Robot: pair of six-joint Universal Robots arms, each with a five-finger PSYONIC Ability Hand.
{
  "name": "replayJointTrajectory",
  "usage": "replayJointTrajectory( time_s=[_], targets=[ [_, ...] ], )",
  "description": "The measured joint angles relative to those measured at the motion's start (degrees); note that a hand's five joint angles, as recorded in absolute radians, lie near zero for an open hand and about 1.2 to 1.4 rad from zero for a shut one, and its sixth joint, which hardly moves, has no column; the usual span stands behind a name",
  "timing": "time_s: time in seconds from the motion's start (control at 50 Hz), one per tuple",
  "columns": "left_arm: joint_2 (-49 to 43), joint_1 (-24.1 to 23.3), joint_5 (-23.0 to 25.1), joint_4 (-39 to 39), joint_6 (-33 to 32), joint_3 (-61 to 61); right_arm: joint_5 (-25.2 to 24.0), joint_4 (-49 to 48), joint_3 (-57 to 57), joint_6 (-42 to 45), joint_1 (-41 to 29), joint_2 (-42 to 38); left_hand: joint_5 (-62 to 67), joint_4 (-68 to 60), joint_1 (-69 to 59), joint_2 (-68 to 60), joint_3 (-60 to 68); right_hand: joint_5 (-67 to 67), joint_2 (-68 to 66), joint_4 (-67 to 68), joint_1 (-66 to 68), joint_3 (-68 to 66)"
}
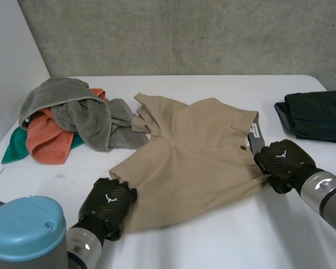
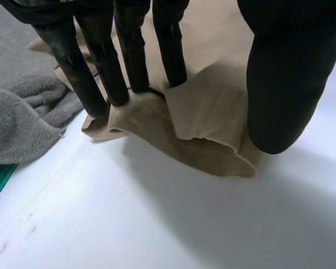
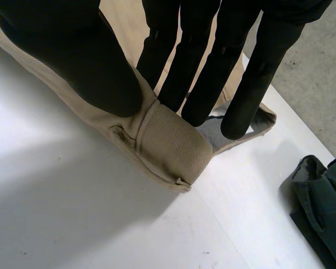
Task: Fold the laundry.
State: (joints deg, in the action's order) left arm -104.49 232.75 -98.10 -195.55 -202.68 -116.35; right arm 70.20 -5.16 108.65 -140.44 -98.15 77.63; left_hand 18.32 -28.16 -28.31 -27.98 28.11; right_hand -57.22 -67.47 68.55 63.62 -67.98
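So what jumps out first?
The tan shorts spread in the middle, with the left hand pinching a leg hem and the right hand pinching the waistband. A heap of grey, orange and green towels lies at the far left, a dark folded garment at the far right.

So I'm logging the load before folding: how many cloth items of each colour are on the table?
Beige: 1, the beige shorts
Grey: 1, the grey towel, bunched, possibly more than one piece
Orange: 1, the orange cloth
Teal: 1, the teal cloth
Dark: 1, the dark folded garment
Total: 5
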Motion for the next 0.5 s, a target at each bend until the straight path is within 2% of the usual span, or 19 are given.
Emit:
replayJointTrajectory(
  time_s=[0.02,0.04,0.08,0.1,0.12,0.18,0.36,0.5],
  targets=[
    [0.0,0.0,0.0,0.0,0.0,0.0,0.0,0.0,0.0,0.0,0.0,0.0,0.0,0.0,0.0,0.0,0.0,0.0,0.0,0.0,0.0,0.0],
    [-0.9,0.2,0.0,-0.7,0.0,0.3,0.1,0.0,0.1,-0.1,0.0,0.1,15.2,-15.7,-16.4,-15.8,15.6,0.0,0.0,0.0,0.0,0.0],
    [-1.4,0.3,0.1,-1.4,0.0,0.5,0.2,0.1,0.2,-0.2,0.0,0.4,28.7,-29.4,-28.9,-30.5,29.2,0.0,0.0,0.0,0.0,0.0],
    [-1.5,0.3,0.1,-1.7,0.0,0.6,0.3,0.2,0.2,-0.2,0.0,0.5,28.7,-29.4,-28.9,-30.5,29.2,0.0,0.0,0.0,0.0,0.0],
    [-1.3,0.2,0.1,-2.1,0.0,0.7,0.3,0.4,0.2,-0.2,0.0,0.8,36.7,-37.6,-34.1,-37.7,37.2,0.0,0.0,0.0,0.0,0.0],
    [-0.5,0.1,0.0,-2.7,0.0,0.8,0.4,0.9,0.3,-0.2,-0.1,1.5,38.9,-40.2,-34.4,-40.3,39.8,0.0,0.0,0.0,0.0,0.0],
    [16.3,-0.1,0.1,-1.5,0.1,4.6,0.3,12.3,-4.9,0.8,0.0,14.7,38.9,-40.4,-35.2,-40.5,39.9,0.0,0.0,0.2,0.0,-0.2],
    [26.4,0.0,0.4,8.6,0.2,13.3,-0.1,23.6,-15.3,1.1,1.5,25.5,38.9,-40.4,-35.2,-40.6,40.0,-0.4,0.1,0.2,0.0,-0.3]
  ],
)
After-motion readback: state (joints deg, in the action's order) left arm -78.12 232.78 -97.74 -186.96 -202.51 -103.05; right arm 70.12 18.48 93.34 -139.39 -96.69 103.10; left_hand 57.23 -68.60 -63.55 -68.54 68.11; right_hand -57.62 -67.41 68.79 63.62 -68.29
